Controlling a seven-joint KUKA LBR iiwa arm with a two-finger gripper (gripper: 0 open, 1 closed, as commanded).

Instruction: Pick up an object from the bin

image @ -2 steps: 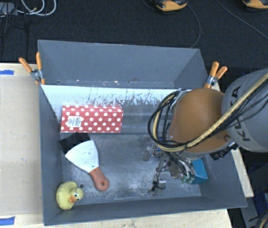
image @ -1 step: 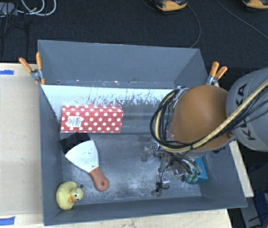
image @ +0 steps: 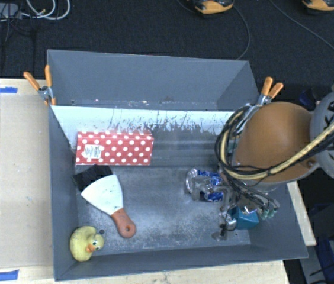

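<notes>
Your gripper (image: 225,228) sits low in the lower-right corner of the grey metal bin (image: 155,93), just below and right of a crumpled blue-and-silver foil wrapper (image: 203,185). You cannot tell whether the claw is open or closed. At left lie a red white-dotted box (image: 115,148), a white scraper with a brown handle (image: 106,197) and a yellow rubber duck (image: 84,243).

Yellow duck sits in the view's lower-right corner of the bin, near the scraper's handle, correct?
No: the camera view shows the yellow duck in the view's lower-left corner of the bin, near the scraper's handle.
</notes>
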